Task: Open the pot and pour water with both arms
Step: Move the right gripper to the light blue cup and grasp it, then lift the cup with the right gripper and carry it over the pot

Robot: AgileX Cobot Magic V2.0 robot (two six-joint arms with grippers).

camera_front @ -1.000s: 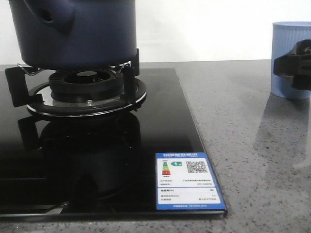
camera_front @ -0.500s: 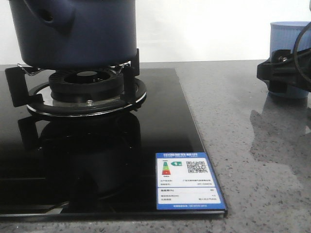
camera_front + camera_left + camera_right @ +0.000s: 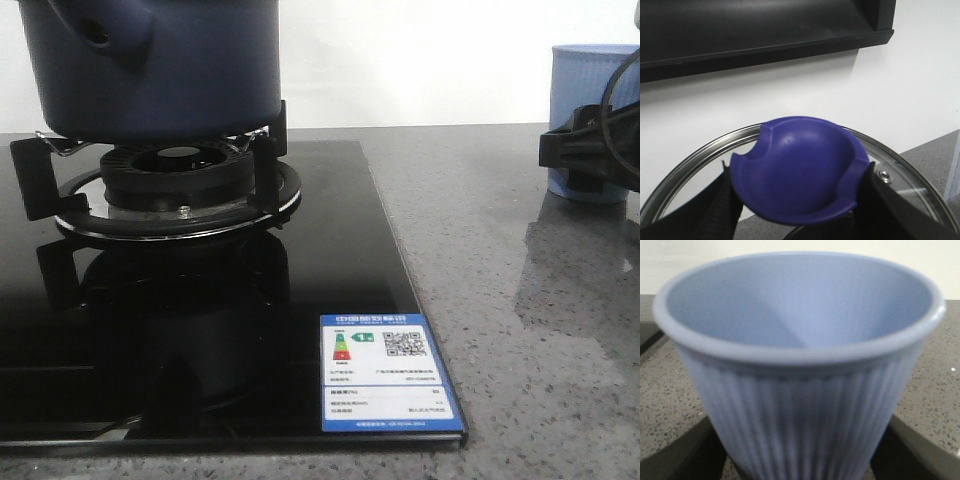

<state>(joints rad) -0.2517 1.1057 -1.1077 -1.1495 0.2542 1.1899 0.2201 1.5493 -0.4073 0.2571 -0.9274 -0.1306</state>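
Countertop (image 3: 520, 330), grey speckled stone, carrying a black glass hob (image 3: 200, 330) with an energy label (image 3: 388, 372) at its near right corner. The pot (image 3: 160, 65), dark navy, stands upright on the burner grate (image 3: 180, 190) at the hob's far left, its stubby handle socket toward the camera; its mouth is out of frame in the front view.

Lid (image 3: 910, 195), glass with a steel rim, seen only in the left wrist view against the white wall and a dark overhead fixture, which suggests it is raised clear of the pot. The left gripper (image 3: 797, 200) is closed on the lid's purple knob (image 3: 797, 170), one finger on each side. How the lid lies relative to the pot cannot be told.

Cup (image 3: 800, 365), light blue and ribbed, upright on the countertop, well to the right of the pot. The right gripper (image 3: 590, 155) reaches it from the near side; its dark fingers (image 3: 910, 450) flank the cup's lower wall, jaws spread about as wide as the cup. Firm contact cannot be confirmed; whether the cup holds water cannot be made out.

Governing relation: the pot lies far to the left of the right gripper, the hob's right half between them. The right arm has the cup; probably it must carry the cup leftward, axis vertical, before tilting over the pot's mouth.
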